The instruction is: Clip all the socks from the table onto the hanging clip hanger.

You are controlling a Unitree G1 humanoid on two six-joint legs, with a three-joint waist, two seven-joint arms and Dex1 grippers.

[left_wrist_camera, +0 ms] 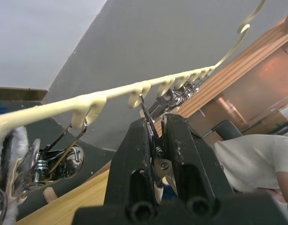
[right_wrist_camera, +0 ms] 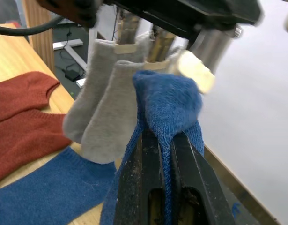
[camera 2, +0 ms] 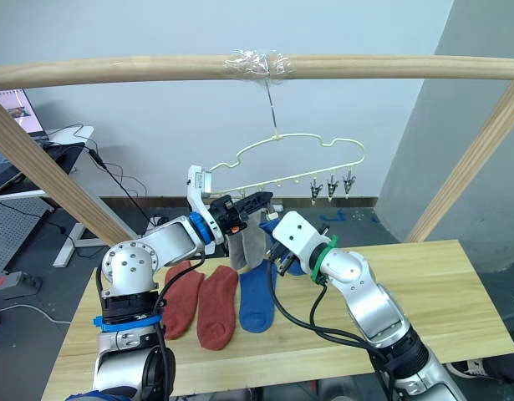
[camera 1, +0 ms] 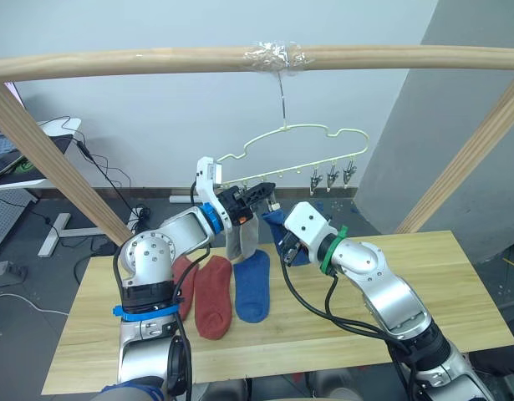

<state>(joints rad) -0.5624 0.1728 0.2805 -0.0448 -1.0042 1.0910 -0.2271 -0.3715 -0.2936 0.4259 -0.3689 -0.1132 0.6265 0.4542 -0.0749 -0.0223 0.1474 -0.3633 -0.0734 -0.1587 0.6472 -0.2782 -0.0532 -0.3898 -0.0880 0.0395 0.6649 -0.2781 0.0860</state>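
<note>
The pale yellow-green clip hanger (camera 1: 300, 127) hangs by its hook from the wooden pole. My left gripper (camera 1: 261, 194) is up at its lower bar, shut on one metal clip (left_wrist_camera: 151, 136). Two light grey socks (camera 1: 242, 238) hang clipped just beside it. My right gripper (right_wrist_camera: 165, 140) is shut on a blue sock (right_wrist_camera: 169, 105), held up close under the left gripper and against the grey socks. On the table (camera 1: 440, 284) lie two rust-red socks (camera 1: 213, 296) side by side and a second blue sock (camera 1: 252, 288).
Three free clips (camera 1: 330, 177) hang at the hanger's right end. The thick wooden pole (camera 1: 114, 63) runs overhead on slanted wooden legs (camera 1: 48, 159) at both sides. A desk (camera 1: 22, 159) and floor cables lie beyond the table's left. A person in a light shirt (left_wrist_camera: 251, 159) is nearby.
</note>
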